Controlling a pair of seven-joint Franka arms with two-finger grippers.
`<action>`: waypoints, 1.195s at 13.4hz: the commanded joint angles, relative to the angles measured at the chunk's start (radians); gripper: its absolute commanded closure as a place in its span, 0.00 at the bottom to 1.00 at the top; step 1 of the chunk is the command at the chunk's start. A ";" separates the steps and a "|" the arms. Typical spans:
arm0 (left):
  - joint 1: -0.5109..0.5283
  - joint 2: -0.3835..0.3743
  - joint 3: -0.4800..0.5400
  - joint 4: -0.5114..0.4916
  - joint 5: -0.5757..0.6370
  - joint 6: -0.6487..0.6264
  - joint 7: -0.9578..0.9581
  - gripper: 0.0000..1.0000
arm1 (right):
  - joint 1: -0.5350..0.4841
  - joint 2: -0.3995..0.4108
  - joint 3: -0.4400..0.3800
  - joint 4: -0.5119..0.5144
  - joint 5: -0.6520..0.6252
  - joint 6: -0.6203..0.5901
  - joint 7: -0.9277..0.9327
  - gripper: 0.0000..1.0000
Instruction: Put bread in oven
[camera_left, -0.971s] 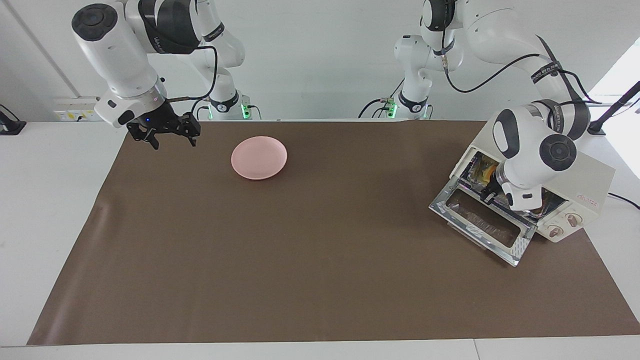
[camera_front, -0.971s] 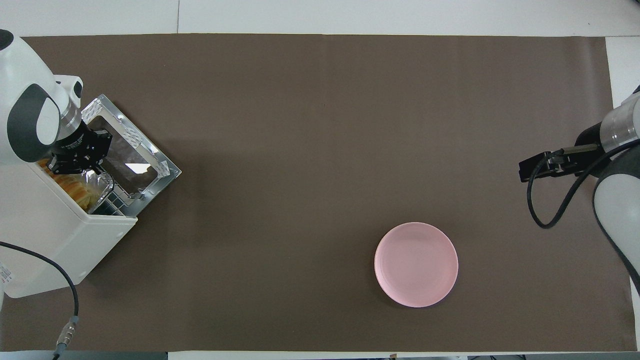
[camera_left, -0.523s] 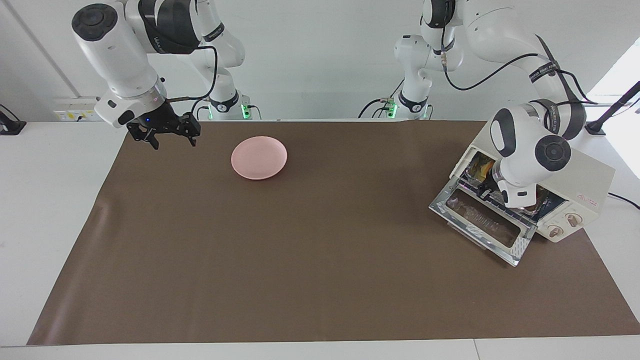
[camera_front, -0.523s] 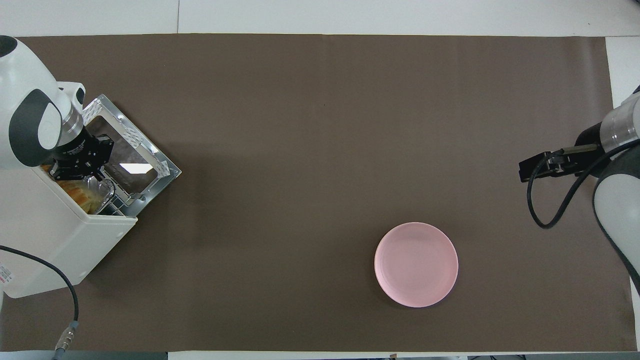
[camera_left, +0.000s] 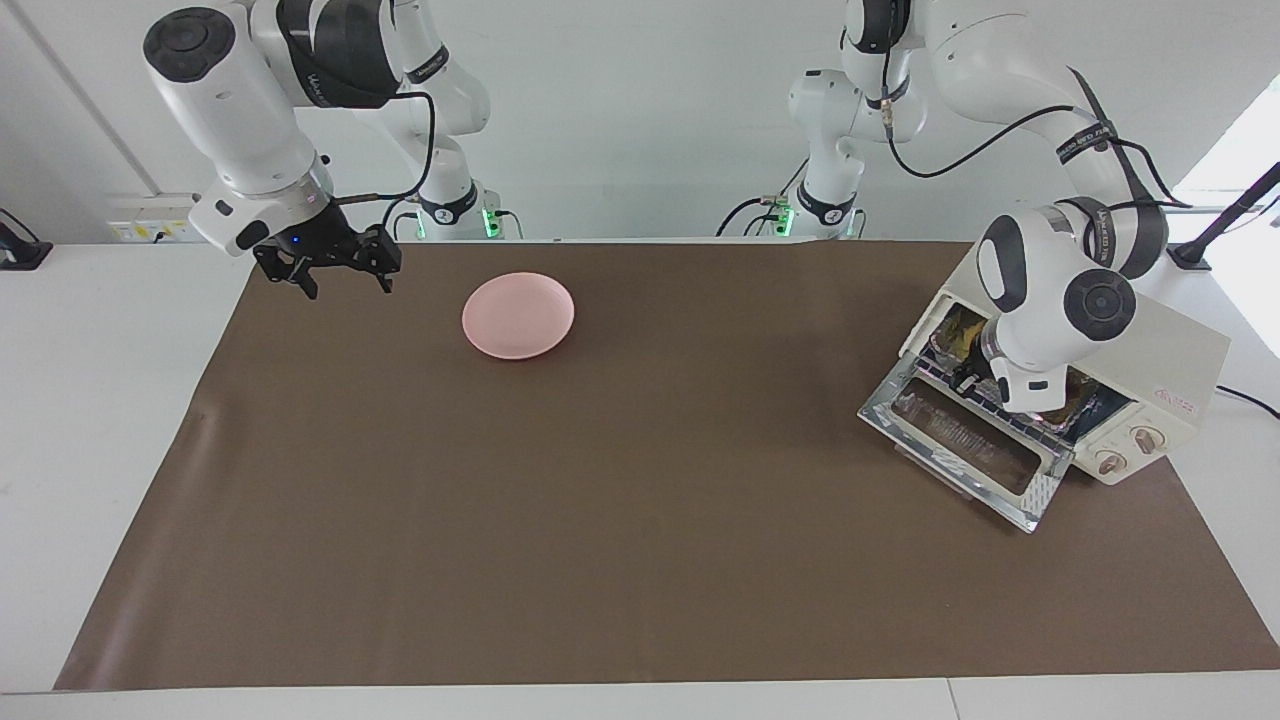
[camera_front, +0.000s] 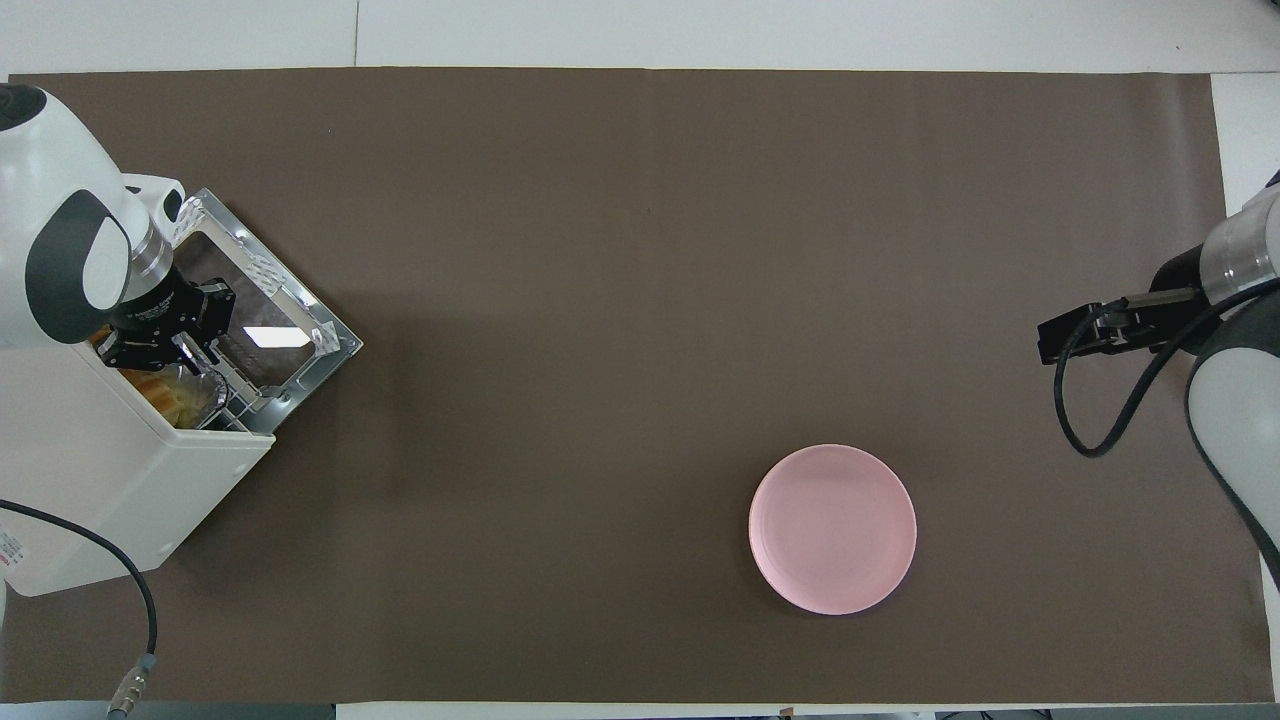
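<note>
The cream-white oven (camera_left: 1170, 350) (camera_front: 110, 470) stands at the left arm's end of the table with its glass door (camera_left: 960, 445) (camera_front: 265, 310) dropped open. Inside its mouth the golden bread (camera_front: 165, 392) (camera_left: 962, 326) lies in a silver foil tray (camera_front: 207, 385) on the rack, partly hidden by the arm. My left gripper (camera_left: 968, 380) (camera_front: 188, 350) is at the oven's mouth, just over the tray's front edge and the door's hinge. Whether it touches the tray does not show. My right gripper (camera_left: 345, 280) (camera_front: 1060, 340) waits open with nothing in it, over the mat at the right arm's end.
A round pink plate (camera_left: 518, 315) (camera_front: 832, 528) with nothing on it lies on the brown mat (camera_left: 600, 500), toward the right arm's end and near the robots. A black cable (camera_front: 120, 570) runs from the oven off the table's edge.
The left hand has shifted a little along the oven's mouth, and less of the bread and tray now sticks out. The right arm has not moved.
</note>
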 joint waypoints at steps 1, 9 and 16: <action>-0.012 -0.036 0.006 -0.040 0.043 0.035 0.010 0.00 | -0.017 -0.022 0.013 -0.022 -0.014 0.003 -0.026 0.00; -0.014 -0.021 -0.003 0.135 0.028 0.060 0.096 0.00 | -0.017 -0.022 0.013 -0.022 -0.014 0.003 -0.026 0.00; -0.012 -0.040 -0.006 0.325 -0.071 -0.178 0.401 0.00 | -0.017 -0.022 0.013 -0.022 -0.014 0.003 -0.028 0.00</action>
